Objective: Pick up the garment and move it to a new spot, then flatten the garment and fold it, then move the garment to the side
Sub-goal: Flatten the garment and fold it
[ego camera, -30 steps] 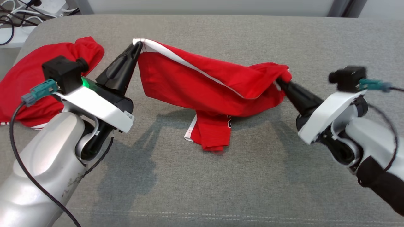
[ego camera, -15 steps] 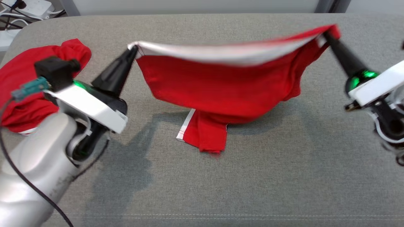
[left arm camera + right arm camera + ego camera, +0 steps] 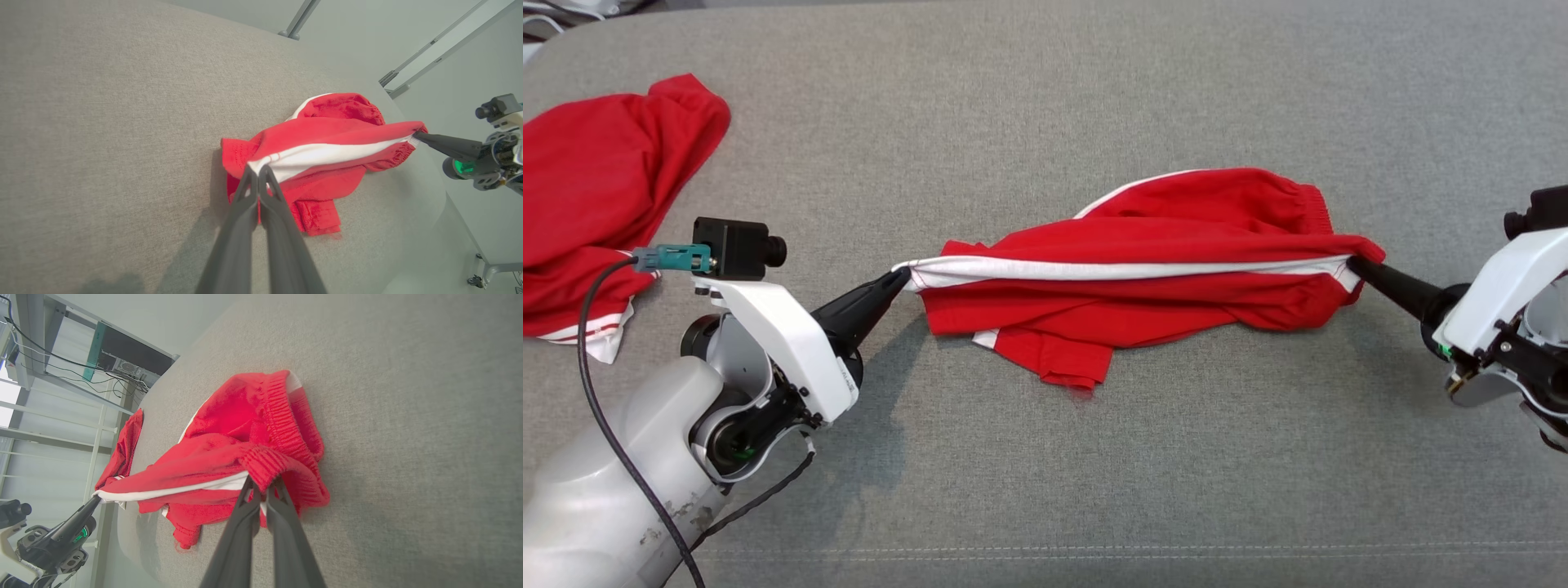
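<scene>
My head camera looks steeply down from above on the grey cushion [image 3: 1045, 98], far enough back to take in both arms. The left wrist camera rides low and close, sighting along its fingers [image 3: 239, 228] across the red shorts [image 3: 327, 130] to the right gripper [image 3: 416, 134]; the right wrist camera faces back toward the left gripper [image 3: 96, 498]. All three share the shorts.

Bright, even, diffuse light from overhead, with no glare on the grey cushion [image 3: 1045, 98]. Shadows are faint and soft-edged: one spreads on the near side of the left gripper [image 3: 900, 278], and a thin one hugs the near hem of the red garment [image 3: 1143, 245]. The head view is sharp throughout. Both wrist views look paler and bow straight lines toward their edges. Their fingers [image 3: 237, 237] sit out of focus at the bottom, and the red is vivid — folds stay clearly visible.
</scene>
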Tool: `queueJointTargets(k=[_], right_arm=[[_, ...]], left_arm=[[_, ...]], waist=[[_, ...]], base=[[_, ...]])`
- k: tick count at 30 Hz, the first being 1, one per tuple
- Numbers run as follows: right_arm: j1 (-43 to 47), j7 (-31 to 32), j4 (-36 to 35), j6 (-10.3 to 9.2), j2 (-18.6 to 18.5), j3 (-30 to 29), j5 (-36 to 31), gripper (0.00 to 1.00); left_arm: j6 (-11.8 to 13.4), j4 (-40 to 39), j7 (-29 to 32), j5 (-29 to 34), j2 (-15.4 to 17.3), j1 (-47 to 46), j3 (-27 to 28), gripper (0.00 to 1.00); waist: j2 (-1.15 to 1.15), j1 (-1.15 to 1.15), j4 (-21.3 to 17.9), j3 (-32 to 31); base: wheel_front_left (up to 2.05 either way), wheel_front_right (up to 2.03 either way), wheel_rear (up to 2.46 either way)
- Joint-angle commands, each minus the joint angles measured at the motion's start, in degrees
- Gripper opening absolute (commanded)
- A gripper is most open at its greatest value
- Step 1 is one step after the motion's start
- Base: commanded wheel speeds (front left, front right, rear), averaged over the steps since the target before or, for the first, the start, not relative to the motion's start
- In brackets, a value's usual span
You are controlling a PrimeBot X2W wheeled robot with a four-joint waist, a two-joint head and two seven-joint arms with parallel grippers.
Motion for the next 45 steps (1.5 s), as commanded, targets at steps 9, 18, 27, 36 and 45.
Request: queueJointTargets(k=[9, 18, 27, 36, 45], right_arm=[[-6.1, -5.5, 4.8, 0.26, 4.9, -0.9, -3.8, 0.0], [-5.2, -7.5, 4.7, 0.26, 7.1, -1.0, -5.5, 1.0], [0.3, -15.2, -0.1, 0.26, 2.8, -3.2, -8.4, 1.0], [3.8, -21.2, -1.0, 0.26, 4.0, -1.4, -13.1, 1.0], [4.3, -24.0, 1.3, 0.26, 6.4, -0.6, -15.2, 1.0]], left_arm=[[-0.2, 2.6, -1.6, -4.1, 1.6, -6.2, 2.3, 0.0], [-0.2, 2.7, -6.9, -2.8, 1.0, -6.5, -0.7, 1.0], [-0.2, 3.1, -18.1, 0.7, 0.7, -2.1, -4.0, 1.0], [-0.2, 4.0, -20.1, 4.0, -2.5, 1.5, -1.4, 1.0], [-0.2, 3.3, -20.1, 8.5, -5.0, 4.9, 2.3, 1.0]], waist=[[0.0, 0.0, 0.1, 4.0], [0.0, 0.0, 0.1, 4.5], [0.0, 0.0, 0.1, 1.7], [0.0, 0.0, 0.7, 0.1], [0.0, 0.0, 2.0, -0.3]], base=[[0.0, 0.0, 0.0], [0.0, 0.0, 0.0], [0.0, 0.0, 0.0], [0.0, 0.0, 0.0], [0.0, 0.0, 0.0]])
